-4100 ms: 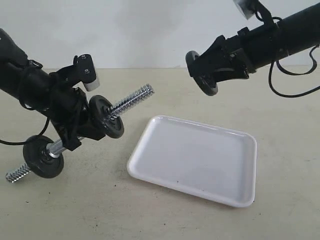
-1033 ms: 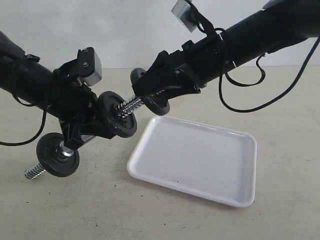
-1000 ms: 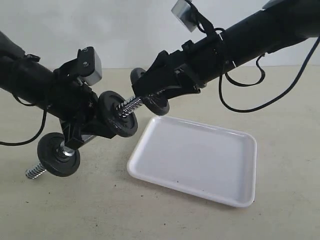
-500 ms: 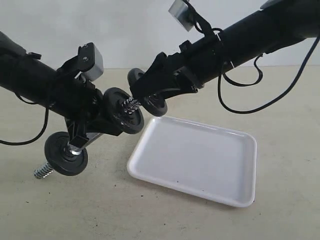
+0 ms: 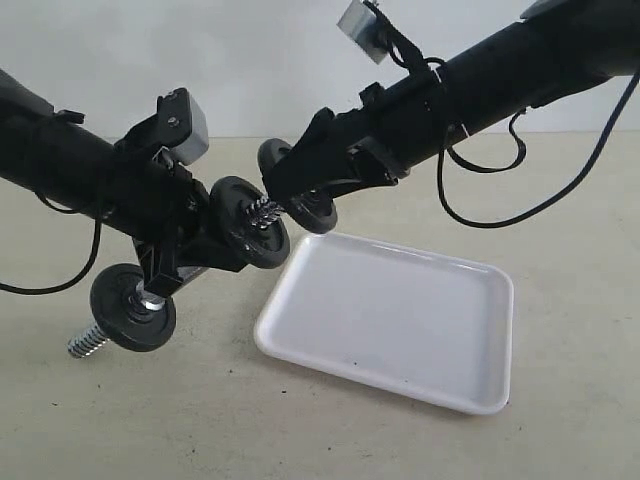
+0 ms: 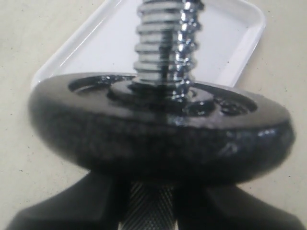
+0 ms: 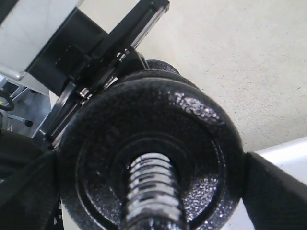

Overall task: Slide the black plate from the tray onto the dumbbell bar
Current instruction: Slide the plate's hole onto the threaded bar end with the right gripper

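My right gripper (image 5: 297,192) is shut on the black plate (image 5: 312,212), fingers on its rim. In the right wrist view the black plate (image 7: 201,143) has the threaded end of the dumbbell bar (image 7: 152,189) poking through its hole. The dumbbell bar (image 5: 262,212) is held tilted in the air by my left gripper (image 5: 178,258), shut on its knurled middle (image 6: 147,211). A second black disc (image 5: 248,236) sits on the bar just above those fingers, close to the held plate. A third disc (image 5: 130,308) is on the bar's lower end. The white tray (image 5: 400,310) lies bare below.
The tray's far-left corner lies right under the raised bar end. The right arm (image 5: 500,80) and its cables (image 5: 480,215) hang over the tray's far side. The lower threaded end (image 5: 85,343) hovers just above the beige table (image 5: 150,420).
The right gripper brought the plate from high right to the bar's raised end. Over the last second the bar moved right, and the thread showing between the two discs shrank.
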Controlling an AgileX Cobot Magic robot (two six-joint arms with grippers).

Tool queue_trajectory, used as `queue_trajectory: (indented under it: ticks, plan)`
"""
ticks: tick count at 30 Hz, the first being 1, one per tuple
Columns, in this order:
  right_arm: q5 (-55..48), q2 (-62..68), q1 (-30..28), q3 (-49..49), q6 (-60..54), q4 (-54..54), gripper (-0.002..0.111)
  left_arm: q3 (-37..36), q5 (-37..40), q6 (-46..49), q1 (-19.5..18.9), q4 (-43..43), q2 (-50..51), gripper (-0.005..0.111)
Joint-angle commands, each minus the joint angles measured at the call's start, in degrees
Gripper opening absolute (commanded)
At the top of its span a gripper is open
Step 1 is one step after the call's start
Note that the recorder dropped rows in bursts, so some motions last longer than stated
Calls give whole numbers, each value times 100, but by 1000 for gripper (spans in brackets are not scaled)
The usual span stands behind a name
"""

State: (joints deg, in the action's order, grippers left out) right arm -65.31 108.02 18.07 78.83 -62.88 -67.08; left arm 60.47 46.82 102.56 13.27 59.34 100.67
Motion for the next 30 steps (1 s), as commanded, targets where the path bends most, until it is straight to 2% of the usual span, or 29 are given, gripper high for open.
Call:
queue_trajectory:
  ticks: [1,7,9,11,15,25,30]
  plan:
    - [-466,-133,39,68,-84,-416,1,88,-69,-163,-4,730,-193,4]
    - [-466,-133,39,68,-84,-389,3,88,-69,-163,-4,730,-193,4]
    - [-466,-133,39,68,-84,-348,12,88,-69,-163,-4,730,-193,4]
    - [-466,-133,39,68,-13,-302,31,88,-69,-163,-4,730,-193,4]
    - [-466,-133,39,68,304,-264,106,88,-69,-163,-4,730,-193,4]
    - [-466,-133,39,68,29,-286,104,88,-69,-163,-4,730,-193,4]
    - [-466,-133,39,68,-106,-221,104,88,1,-99,-4,1044,-193,4]
